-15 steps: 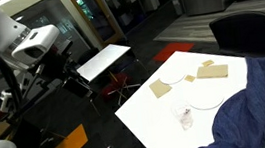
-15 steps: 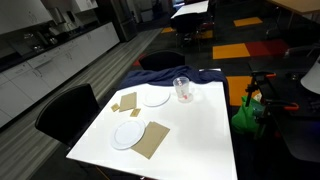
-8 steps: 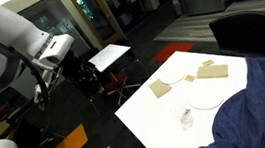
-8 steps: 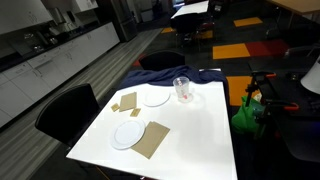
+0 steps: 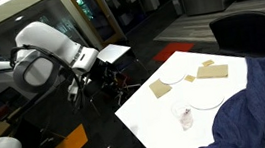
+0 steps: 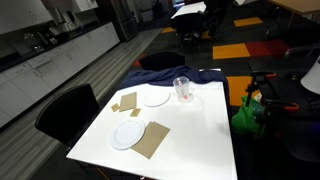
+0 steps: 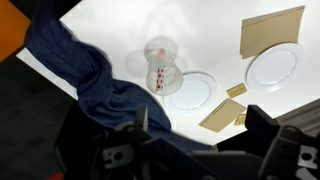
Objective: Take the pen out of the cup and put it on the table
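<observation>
**Gripper.** In the wrist view the gripper fills the lower edge of the picture. Its two dark fingers stand wide apart. Nothing is held between them, and they touch no object.

**Arm.** In an exterior view the white arm is well apart from the cup. It stands off the edge of the table, over the floor.

**Cup.** The cup is clear and stands upright on the table in all three views. It is well clear of the gripper.

**Pen.** The pen is inside the cup. It shows in the wrist view as a short red stick leaning against the cup wall. In both exterior views it is only a faint reddish mark inside the cup, too small to describe further.

**Objects around the cup.**
- A blue cloth lies in folds just beside the cup. It drapes over the table edge nearest the cup.
- A white plate lies just beside the cup, near the cloth.
- A second white plate lies farther from the cup, beyond the first.
- A tan square lies near the second plate, well apart from the cup.
- Another tan square lies at the first plate's edge, away from the cup.
- A black chair stands beyond the table, well apart from the cup.
</observation>
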